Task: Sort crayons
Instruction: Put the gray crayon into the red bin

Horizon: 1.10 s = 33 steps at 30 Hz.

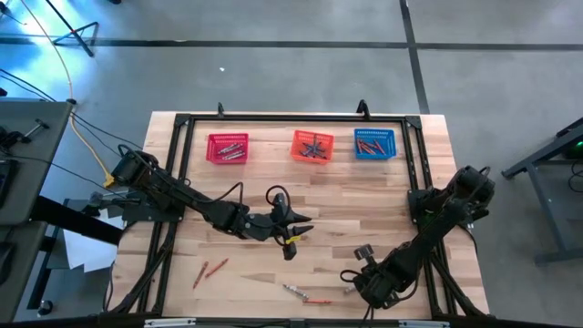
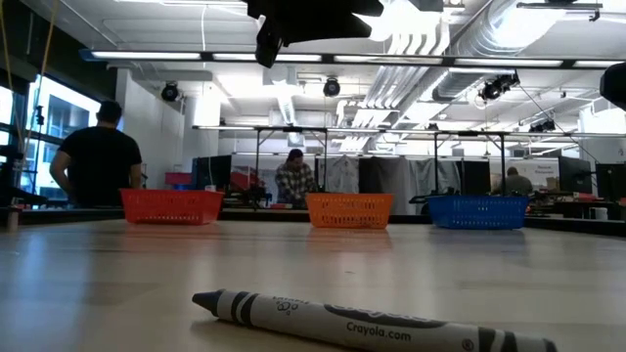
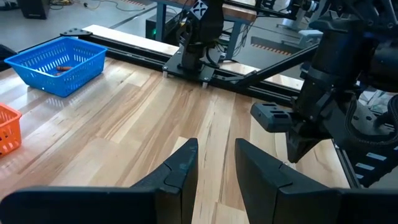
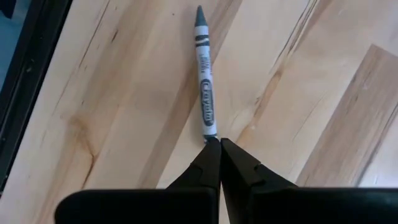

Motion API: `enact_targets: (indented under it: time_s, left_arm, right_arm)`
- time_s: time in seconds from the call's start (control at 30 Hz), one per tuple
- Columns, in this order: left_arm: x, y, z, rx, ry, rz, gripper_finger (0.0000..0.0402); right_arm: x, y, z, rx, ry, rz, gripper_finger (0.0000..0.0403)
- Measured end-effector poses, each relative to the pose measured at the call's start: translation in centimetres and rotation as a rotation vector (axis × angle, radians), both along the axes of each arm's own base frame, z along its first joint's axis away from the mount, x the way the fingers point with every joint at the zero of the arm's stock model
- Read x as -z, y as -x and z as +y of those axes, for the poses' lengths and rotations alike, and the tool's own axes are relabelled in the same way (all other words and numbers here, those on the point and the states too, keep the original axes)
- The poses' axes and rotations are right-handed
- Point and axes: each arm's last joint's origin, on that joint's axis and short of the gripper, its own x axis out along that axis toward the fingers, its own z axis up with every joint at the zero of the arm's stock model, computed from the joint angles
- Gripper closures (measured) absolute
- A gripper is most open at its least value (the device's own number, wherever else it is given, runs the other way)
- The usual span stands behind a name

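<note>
High view first: we see the left gripper (image 1: pixel 296 239) near the middle of the worktop (image 1: pixel 364 196), its fingers parted with nothing between them. The right gripper (image 1: pixel 352 284) is low by the near edge, right of centre, beside a grey crayon (image 1: pixel 294 292). 2 red crayons (image 1: pixel 209 271) lie toward the near left corner. Along the far edge stand 3 baskets: red basket (image 1: pixel 228 148), orange basket (image 1: pixel 312 146) and blue basket (image 1: pixel 374 144), each with crayons inside.

Low view: we see a grey crayon (image 2: pixel 372 324) lying flat close to the camera.

Left wrist view: we see the 2 fingers (image 3: pixel 180 171) standing apart over bare wood.

Right wrist view: we see the fingertips pressed together, touching the blunt end of the grey crayon (image 4: pixel 204 93) but not holding it.
</note>
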Motion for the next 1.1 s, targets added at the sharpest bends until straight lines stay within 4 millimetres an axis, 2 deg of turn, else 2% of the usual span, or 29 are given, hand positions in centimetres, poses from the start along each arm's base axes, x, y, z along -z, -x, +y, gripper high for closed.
enact_targets:
  time_s: [0.33,0.47,0.9,1.1]
  left_arm:
    - [0.0,0.0,0.0,0.0,0.0,0.0,0.0308]
    - [0.0,0.0,-0.1,0.001,0.0,0.0,0.0308]
    - [0.0,0.2,-0.4,0.011,0.002,-0.001,0.0308]
    - [0.0,0.1,-0.4,0.011,0.004,-0.006,0.0308]
  right_arm:
    - [0.9,-0.2,0.3,0.034,-0.013,0.031,0.0402]
    - [0.8,-0.5,0.6,0.015,-0.069,0.022,0.0393]
    - [0.7,-1.0,0.5,-0.082,-0.057,-0.019,0.0261]
    - [2.4,-2.2,-0.1,-0.074,-0.049,0.024,0.0243]
